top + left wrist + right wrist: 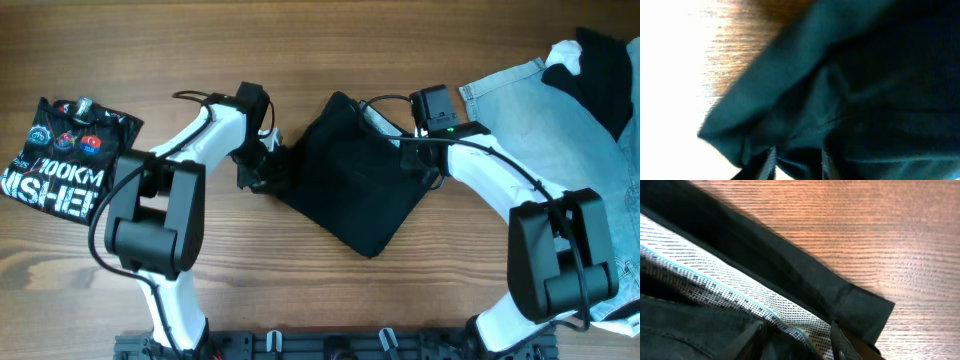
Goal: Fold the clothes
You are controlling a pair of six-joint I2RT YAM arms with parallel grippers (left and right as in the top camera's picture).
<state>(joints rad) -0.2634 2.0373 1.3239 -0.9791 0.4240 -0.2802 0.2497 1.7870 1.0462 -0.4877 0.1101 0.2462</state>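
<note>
The left arm and right arm wear smooth white shells on their slim links. Far behind the jaws, each has a big, boxy black joint housing. A black camera block sits just behind the right jaws, with a small green light beside it. Thin black cables loop behind both sets of jaws. The left gripper and right gripper have dark, flat fingers, blurred at close range.
</note>
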